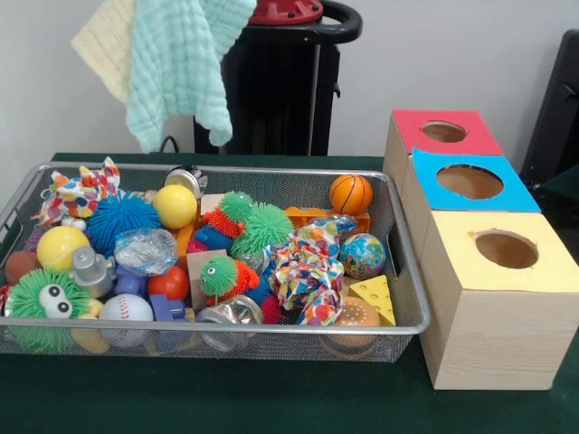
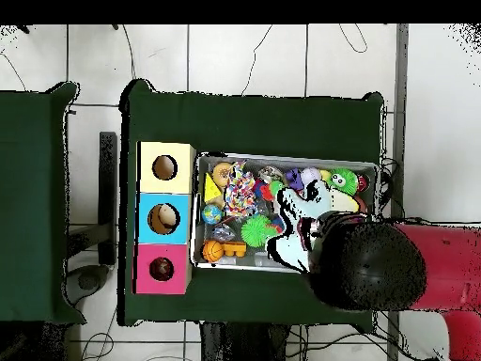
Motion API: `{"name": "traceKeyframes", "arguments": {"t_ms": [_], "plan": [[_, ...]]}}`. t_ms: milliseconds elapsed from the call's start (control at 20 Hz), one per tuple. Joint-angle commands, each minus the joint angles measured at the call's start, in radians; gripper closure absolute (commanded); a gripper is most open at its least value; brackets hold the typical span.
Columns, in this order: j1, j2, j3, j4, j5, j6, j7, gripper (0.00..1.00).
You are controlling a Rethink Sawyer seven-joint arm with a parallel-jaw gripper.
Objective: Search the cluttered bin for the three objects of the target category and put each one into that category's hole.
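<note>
A wire mesh bin (image 1: 412,298) holds a heap of toys. Among them are an orange basketball (image 1: 350,193), a globe ball (image 1: 363,255), two yellow balls (image 1: 175,206) (image 1: 61,247), a baseball (image 1: 126,312), a blue spiky ball (image 1: 122,220), a green spiky ball (image 1: 263,226), a cheese wedge (image 1: 374,298) and a knotted patterned cloth toy (image 1: 308,276). Beside the bin stand three wooden boxes with round holes, topped red (image 1: 412,127), blue (image 1: 516,194) and yellow (image 1: 452,262). No gripper shows in the front view. In the overhead view the arm's black and red bulk (image 2: 376,268) covers one corner of the bin (image 2: 201,211).
Mint and pale yellow cloth (image 1: 104,41) hangs from the gripper above the bin. Green felt (image 1: 271,398) covers the table in front of the bin. In the overhead view the boxes (image 2: 148,218) line the bin's left side.
</note>
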Motion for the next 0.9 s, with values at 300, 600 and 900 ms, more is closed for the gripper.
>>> {"name": "traceKeyframes", "arguments": {"t_ms": [300, 600, 900], "plan": [[-0.033, 0.023, 0.069, 0.005, -0.013, 0.111, -0.345, 1.0], [-0.033, 0.04, 0.08, -0.004, -0.024, 0.108, -0.334, 1.0], [-0.036, 0.064, 0.084, 0.005, -0.04, 0.076, -0.317, 1.0]]}}
